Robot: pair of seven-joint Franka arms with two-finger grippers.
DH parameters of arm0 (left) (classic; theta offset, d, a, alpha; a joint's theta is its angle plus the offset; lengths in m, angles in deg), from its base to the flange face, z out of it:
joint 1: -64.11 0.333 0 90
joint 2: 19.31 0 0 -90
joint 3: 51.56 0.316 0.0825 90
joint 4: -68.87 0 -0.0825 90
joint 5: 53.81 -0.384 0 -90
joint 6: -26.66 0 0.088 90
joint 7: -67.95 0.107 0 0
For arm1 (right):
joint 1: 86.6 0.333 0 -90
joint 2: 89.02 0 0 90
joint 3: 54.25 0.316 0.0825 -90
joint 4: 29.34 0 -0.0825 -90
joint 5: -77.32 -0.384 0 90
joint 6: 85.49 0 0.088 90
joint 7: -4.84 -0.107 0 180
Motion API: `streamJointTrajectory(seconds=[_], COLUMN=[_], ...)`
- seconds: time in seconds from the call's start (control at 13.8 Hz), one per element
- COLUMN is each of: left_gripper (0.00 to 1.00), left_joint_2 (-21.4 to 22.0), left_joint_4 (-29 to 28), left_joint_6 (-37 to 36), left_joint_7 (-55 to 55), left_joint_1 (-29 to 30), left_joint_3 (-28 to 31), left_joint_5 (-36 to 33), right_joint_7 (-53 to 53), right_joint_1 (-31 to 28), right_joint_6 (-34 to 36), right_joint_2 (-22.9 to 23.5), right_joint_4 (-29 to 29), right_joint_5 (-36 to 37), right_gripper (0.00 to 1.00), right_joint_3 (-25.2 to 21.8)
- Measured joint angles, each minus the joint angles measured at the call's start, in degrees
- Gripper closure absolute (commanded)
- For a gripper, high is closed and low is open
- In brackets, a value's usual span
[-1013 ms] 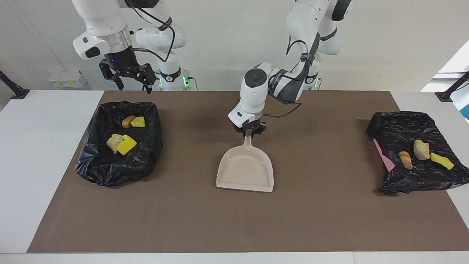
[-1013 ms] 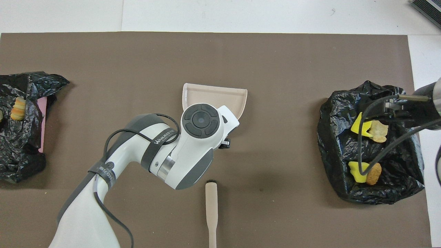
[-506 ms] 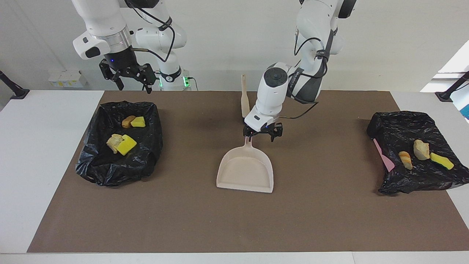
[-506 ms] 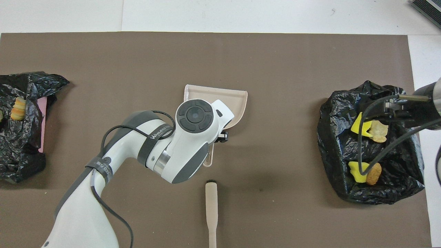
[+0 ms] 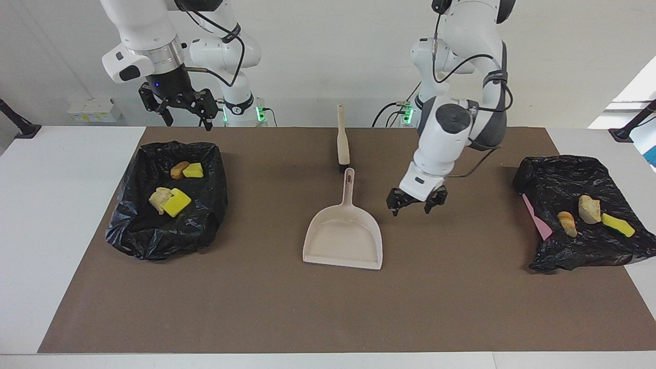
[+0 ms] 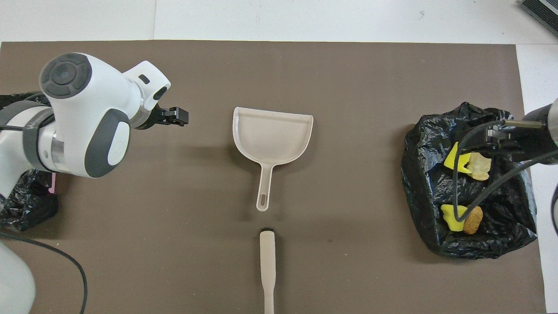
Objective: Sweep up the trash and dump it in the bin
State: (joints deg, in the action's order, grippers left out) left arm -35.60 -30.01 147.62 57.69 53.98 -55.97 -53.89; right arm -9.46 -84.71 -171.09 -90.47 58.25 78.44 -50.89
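trash in bags, dustpan between them

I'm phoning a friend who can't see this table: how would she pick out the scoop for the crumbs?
Start at the brown mat that covers the table, with a black bag of scraps at each end. Halfway between the bags lies the dustpan, flat on the mat, its handle pointing toward the robots. It is the only wide, shallow beige tray; the thin brush just past its handle is a narrow stick.
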Motion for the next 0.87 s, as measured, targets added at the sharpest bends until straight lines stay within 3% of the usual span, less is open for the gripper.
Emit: streamJointTrajectory(seconds=[0.29,0.87], left_gripper=[0.00,0.00], left_joint_2=[2.2,12.6], left_joint_4=[1.6,4.1], left_joint_6=[-1.9,-18.9], left_joint_7=[9.7,11.7], left_joint_1=[5.4,10.5], left_joint_3=[0.0,1.0], left_joint_5=[0.0,0.0], right_joint_7=[0.0,0.0], right_joint_1=[0.0,0.0], right_joint_6=[0.0,0.0], right_joint_2=[0.0,0.0], right_joint_4=[0.0,0.0], right_joint_5=[0.0,0.0], right_gripper=[0.00,0.00], right_joint_3=[0.0,-0.1])
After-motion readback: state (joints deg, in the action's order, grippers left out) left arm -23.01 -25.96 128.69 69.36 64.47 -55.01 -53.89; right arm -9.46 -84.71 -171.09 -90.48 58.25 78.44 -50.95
